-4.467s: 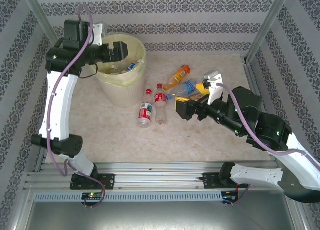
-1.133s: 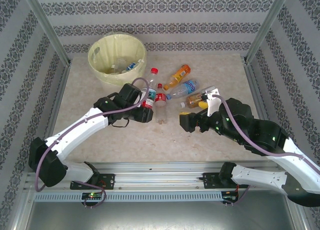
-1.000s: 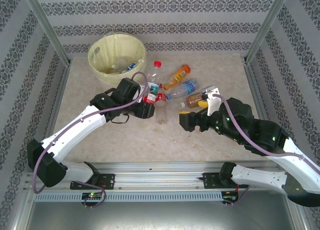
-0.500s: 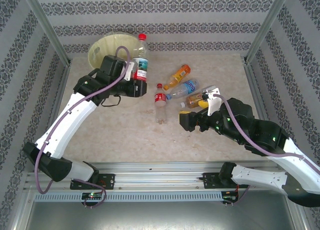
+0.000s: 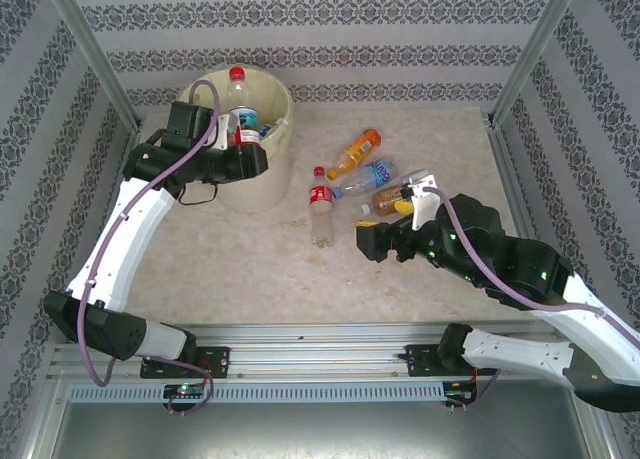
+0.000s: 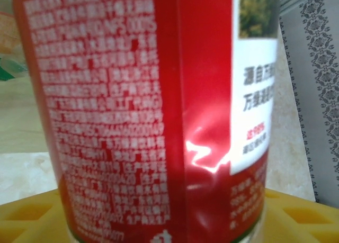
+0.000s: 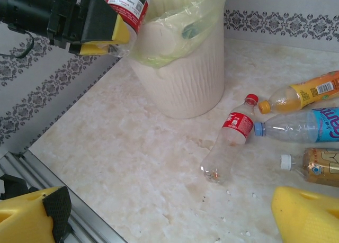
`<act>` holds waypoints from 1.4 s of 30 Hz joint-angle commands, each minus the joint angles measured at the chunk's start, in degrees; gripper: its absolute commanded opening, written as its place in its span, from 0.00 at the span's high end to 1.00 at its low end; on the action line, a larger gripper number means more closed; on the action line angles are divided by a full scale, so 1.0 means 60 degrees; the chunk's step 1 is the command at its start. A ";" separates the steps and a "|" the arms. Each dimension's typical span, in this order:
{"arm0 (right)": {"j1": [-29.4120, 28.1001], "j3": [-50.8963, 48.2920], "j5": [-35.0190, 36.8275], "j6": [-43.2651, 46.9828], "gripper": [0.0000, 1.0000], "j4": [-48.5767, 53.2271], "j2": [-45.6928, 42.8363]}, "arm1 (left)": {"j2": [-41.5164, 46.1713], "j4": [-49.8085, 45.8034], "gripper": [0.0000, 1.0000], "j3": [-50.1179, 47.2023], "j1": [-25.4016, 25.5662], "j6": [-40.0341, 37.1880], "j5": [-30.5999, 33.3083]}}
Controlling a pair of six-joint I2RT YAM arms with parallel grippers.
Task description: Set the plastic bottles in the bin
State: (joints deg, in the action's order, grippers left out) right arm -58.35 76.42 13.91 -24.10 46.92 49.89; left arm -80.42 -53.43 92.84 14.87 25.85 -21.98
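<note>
Left gripper (image 5: 243, 137) pinches a red-labelled bottle (image 5: 238, 104) upright between its yellow pads (image 7: 117, 34), above the bin (image 5: 265, 184), over its opening. If it lets go here, the bottle likely drops into the bin. Right gripper (image 5: 362, 241) gapes wide, empty, right of the bin beside four loose bottles (image 5: 320, 204). Beige marble-look tabletop (image 5: 250, 269); striped patterned wallpaper (image 5: 400, 19) behind the bin.

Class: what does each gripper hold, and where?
Left gripper grips the red-labelled bottle by its lower end, over the bin. Right gripper: open, empty.
</note>
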 commanded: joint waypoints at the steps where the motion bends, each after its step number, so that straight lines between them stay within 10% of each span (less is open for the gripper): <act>1: 0.0042 0.0007 0.0010 -0.0030 0.03 -0.0124 0.0006 | 0.0223 -0.0215 0.23 0.0170 -0.0200 0.0246 -0.0219; 29: 0.0100 -0.0096 -0.0004 -0.0151 0.03 -0.0137 -0.0068 | 0.1106 -0.0485 0.00 0.0116 -0.0471 -0.1143 -0.0705; 42: 0.0136 0.0022 0.0491 -0.0467 0.03 0.0204 0.0232 | 0.2143 0.0268 0.00 -0.2036 0.1338 -0.0184 0.0454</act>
State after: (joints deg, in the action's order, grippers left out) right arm -58.24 76.31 14.76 -25.61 47.13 51.13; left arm -69.04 -53.58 81.82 20.21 22.74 -22.52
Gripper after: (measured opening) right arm 0.970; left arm 0.999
